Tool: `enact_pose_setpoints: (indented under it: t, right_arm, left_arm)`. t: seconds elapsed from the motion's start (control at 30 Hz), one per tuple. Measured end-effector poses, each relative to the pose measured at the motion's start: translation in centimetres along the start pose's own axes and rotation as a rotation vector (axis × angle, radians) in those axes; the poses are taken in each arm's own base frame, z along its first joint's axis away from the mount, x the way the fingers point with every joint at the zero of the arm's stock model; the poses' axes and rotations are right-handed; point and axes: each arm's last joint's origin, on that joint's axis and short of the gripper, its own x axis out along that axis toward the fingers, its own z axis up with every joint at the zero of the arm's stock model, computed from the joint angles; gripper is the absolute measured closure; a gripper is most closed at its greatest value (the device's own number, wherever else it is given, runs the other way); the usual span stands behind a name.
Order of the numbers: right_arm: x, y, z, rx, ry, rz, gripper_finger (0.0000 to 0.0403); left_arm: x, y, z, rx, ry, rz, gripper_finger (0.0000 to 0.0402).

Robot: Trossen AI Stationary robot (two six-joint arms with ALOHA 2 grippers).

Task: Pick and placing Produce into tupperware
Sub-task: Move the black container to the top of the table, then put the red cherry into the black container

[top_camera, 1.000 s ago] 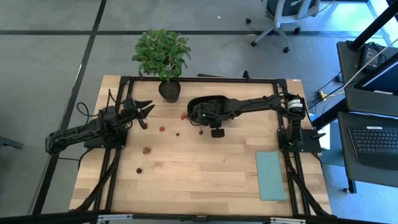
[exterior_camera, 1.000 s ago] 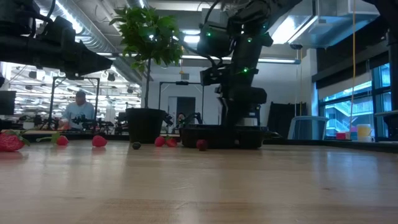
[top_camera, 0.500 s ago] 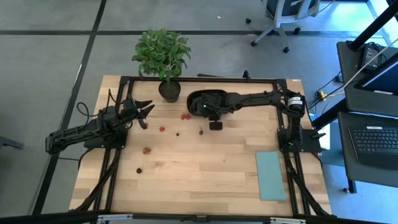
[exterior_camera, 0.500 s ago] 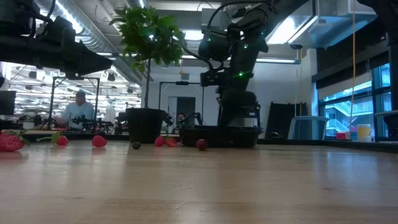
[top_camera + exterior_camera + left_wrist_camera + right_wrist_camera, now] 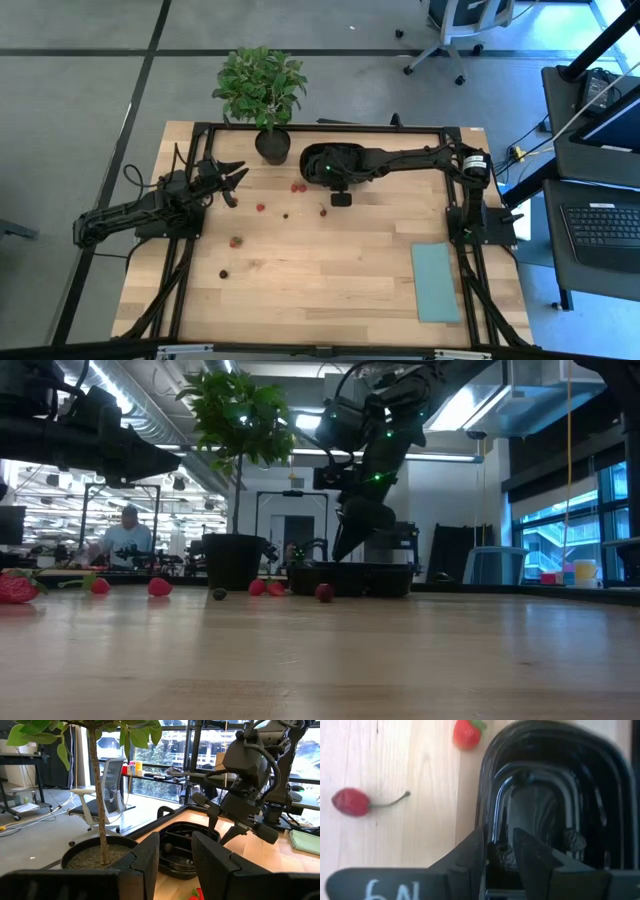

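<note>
The black tupperware tray (image 5: 345,158) sits at the table's far middle, beside a plant pot. My right gripper (image 5: 325,172) slants down over it, part open and empty. A dark berry (image 5: 575,840) lies inside the tray. Red and dark produce lies loose on the wood: a stemmed cherry (image 5: 350,801), a strawberry (image 5: 466,732), and more pieces (image 5: 260,207) (image 5: 236,241) (image 5: 223,273). At the table's left, my left gripper (image 5: 175,860) is held level and open, with nothing between its fingers. My right gripper has nothing between its two fingers. The fingers come from above, slanting down from the table's right side. Another dark berry lies in the tray's compartment near the tray's left rim.
A leafy potted plant (image 5: 262,90) stands at the far edge, left of the tray. A flat pale teal rectangle (image 5: 435,282) lies near the right front. Bare wood spreads across the table's near half. A person (image 5: 127,538) shows in the room behind.
My right gripper has moved from the bare wood just in front of the tray toward the table's far edge. It now hangs over the tray and has tipped, so its fingers slant more than before. The left arm has kept still.
</note>
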Motion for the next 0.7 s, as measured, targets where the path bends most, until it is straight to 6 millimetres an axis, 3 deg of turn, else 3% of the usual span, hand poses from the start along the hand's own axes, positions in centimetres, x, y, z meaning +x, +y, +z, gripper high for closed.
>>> enact_pose_setpoints:
  t: [0.37, 0.53, 0.7]
  right_arm:
    - [-0.3, 0.0, 0.1, -0.011, 0.000, 0.001, 0.0295]
    - [-2.3, 1.7, 0.9, -0.054, -0.022, 0.059, 0.0295]
    - [-3.1, 4.2, 1.6, -0.103, -0.057, 0.162, 0.0295]
  left_arm:
    - [0.0, 0.0, 0.0, -0.003, 0.001, 0.000, 0.0292]
    - [0.0, 0.0, 0.0, -0.002, 0.000, 0.000, 0.0292]
    - [0.0, 0.0, 0.0, -0.002, 0.000, 0.000, 0.0291]
